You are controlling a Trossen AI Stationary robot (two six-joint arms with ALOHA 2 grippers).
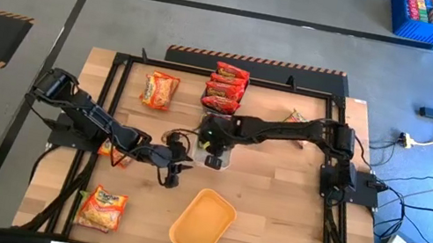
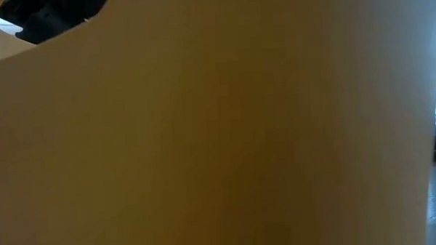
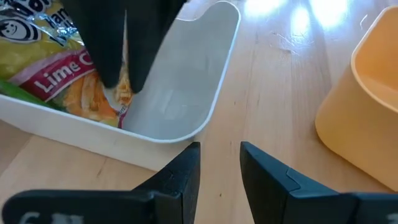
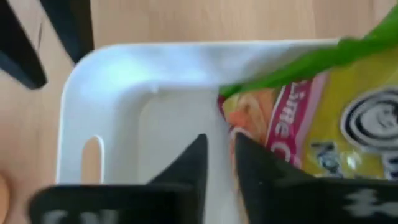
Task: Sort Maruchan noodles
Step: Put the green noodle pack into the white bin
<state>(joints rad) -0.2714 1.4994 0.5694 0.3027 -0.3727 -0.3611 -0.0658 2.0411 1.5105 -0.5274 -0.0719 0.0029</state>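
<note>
A lime Maruchan packet [image 4: 311,124], yellow with green and pink print, lies in a white tray [image 4: 112,81] at the table's middle. My right gripper [image 4: 219,158] points down into the tray at the packet's corner, its fingers a narrow gap apart. My left gripper [image 3: 221,163] stands just left of the white tray [image 3: 186,93], near the table top, open and with nothing between its fingers. Red packets [image 1: 226,87] are stacked at the far middle. Orange-yellow packets lie at the far left [image 1: 159,91] and the near left [image 1: 101,208]. My right gripper comes from above at the lime packet's corner [image 4: 233,115], which rests on the tray floor. White tray shows in the gap between its fingertips. One fingertip [image 4: 249,165] overlaps the packet's edge; I cannot tell whether it touches.
An orange-yellow tray [image 1: 201,222] stands near the front edge and fills the low view with its wall [image 2: 218,137]. Another packet [image 1: 113,150] lies under my left arm. A black frame [image 1: 233,77] runs around the table top. Bare wood lies at the right.
</note>
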